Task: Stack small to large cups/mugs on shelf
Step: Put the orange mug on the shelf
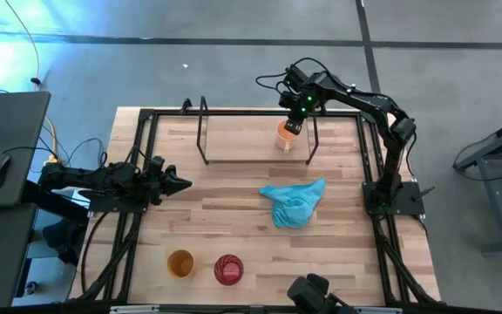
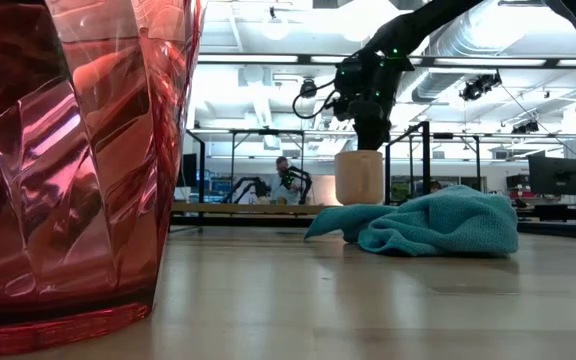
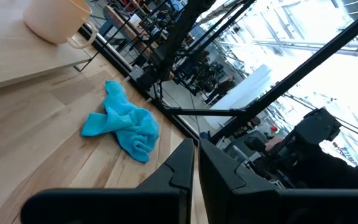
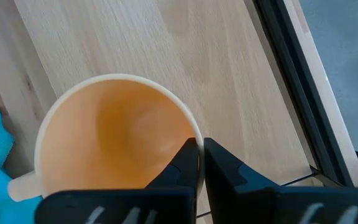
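Observation:
The light orange mug [image 1: 285, 135] stands upright on the light-wood shelf [image 1: 234, 139] near its right end, its handle [image 4: 22, 186] toward the turquoise cloth. My right gripper [image 1: 291, 125] is above it, shut on its rim. The mug also shows in the low view [image 2: 358, 178] and in the left wrist view [image 3: 48, 18]. The yellow-orange cup [image 1: 180, 262] and the red ribbed cup [image 1: 228, 269] stand upright near the table's near edge. The red cup looms close in the low view [image 2: 68, 150]. My left gripper [image 1: 184, 183] is shut and empty at the table's left side. My right gripper pinches the mug's rim [image 4: 193, 138] on the side away from the handle, one finger [image 4: 182, 165] inside the mug and one [image 4: 225, 165] outside. The fingers come from above, pointing down. The mug stays upright, its base at the shelf board [image 2: 238, 208].
A crumpled turquoise cloth [image 1: 295, 202] lies on the table just near of the shelf's right end. The shelf's thin black rod frame [image 1: 203, 131] stands up around the board. Black rails run along the table's edges. A person shows far off in the room beyond the table.

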You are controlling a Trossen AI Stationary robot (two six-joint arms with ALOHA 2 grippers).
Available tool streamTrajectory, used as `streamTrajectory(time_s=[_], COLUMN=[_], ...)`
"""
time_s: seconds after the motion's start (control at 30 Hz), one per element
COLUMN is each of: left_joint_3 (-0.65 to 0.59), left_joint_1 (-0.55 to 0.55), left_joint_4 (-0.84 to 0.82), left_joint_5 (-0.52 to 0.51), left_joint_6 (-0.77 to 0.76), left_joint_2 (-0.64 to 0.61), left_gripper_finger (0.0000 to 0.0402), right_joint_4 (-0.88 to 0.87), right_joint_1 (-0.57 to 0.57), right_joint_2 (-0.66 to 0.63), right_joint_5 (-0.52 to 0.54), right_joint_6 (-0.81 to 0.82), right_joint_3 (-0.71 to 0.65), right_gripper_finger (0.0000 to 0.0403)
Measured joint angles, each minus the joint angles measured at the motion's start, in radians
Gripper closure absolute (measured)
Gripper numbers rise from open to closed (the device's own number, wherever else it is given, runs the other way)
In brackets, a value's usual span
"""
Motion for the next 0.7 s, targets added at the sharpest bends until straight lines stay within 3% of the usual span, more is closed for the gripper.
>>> streamTrajectory(time_s=[0.7], left_joint_3=[0.000], left_joint_1=[0.000], left_joint_4=[0.000], left_joint_5=[0.000], left_joint_6=[0.000], left_joint_2=[0.000], left_gripper_finger=[0.0389], right_joint_4=[0.000], right_joint_1=[0.000], right_joint_2=[0.000], right_joint_5=[-0.006], right_joint_6=[0.022], right_joint_3=[0.000], right_gripper_finger=[0.0367])
